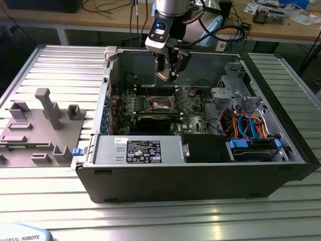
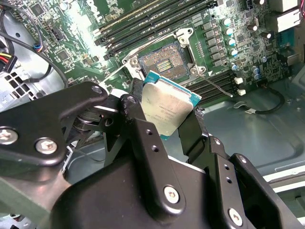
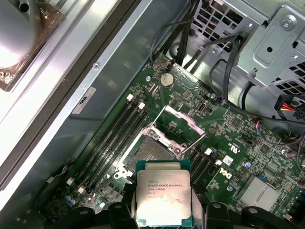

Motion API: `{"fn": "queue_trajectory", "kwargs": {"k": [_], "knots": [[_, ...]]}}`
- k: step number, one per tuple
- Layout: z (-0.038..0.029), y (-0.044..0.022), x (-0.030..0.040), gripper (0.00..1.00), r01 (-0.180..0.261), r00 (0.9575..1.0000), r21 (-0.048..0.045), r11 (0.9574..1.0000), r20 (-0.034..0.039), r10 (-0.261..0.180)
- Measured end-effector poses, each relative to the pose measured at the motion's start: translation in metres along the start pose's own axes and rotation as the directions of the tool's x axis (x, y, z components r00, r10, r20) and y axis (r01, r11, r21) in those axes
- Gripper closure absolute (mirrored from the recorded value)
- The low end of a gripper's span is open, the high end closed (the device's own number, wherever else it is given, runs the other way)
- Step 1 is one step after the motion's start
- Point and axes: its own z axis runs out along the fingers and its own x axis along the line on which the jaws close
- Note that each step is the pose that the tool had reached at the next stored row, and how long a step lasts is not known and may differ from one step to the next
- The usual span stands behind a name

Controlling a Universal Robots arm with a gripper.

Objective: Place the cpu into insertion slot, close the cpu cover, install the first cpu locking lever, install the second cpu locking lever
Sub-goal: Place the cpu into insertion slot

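1. The gripper [image 1: 168, 75] holds the cpu [image 2: 167, 107], jaws closed on its opposite edges, above the open computer case [image 1: 200, 181].
2. The cpu, flat, silvery-topped and green-rimmed, hangs tilted above the bare insertion slot [image 2: 162, 59].

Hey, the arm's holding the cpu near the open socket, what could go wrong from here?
1. The gripper holds the cpu by its edges only, near the bare slot; a slip could drop it onto the board or contacts.
2. In the first wrist view the cpu looks turned against the slot, so it might seat skewed.
3. The raised cover and an unlatched lever stand beside the slot; the gripper could snag them.
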Motion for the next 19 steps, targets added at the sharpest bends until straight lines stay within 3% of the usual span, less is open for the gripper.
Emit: {"fn": "queue_trajectory", "kwargs": {"k": [10,19], "knots": [[0.0002,0.0000,0.0000,0.46,-0.003,1.0000,-0.0001,1.0000,0.0001,0.003],[0.0002,0.0000,0.0000,0.46,-0.037,0.9993,0.0000,0.9993,0.0012,0.037]]}}
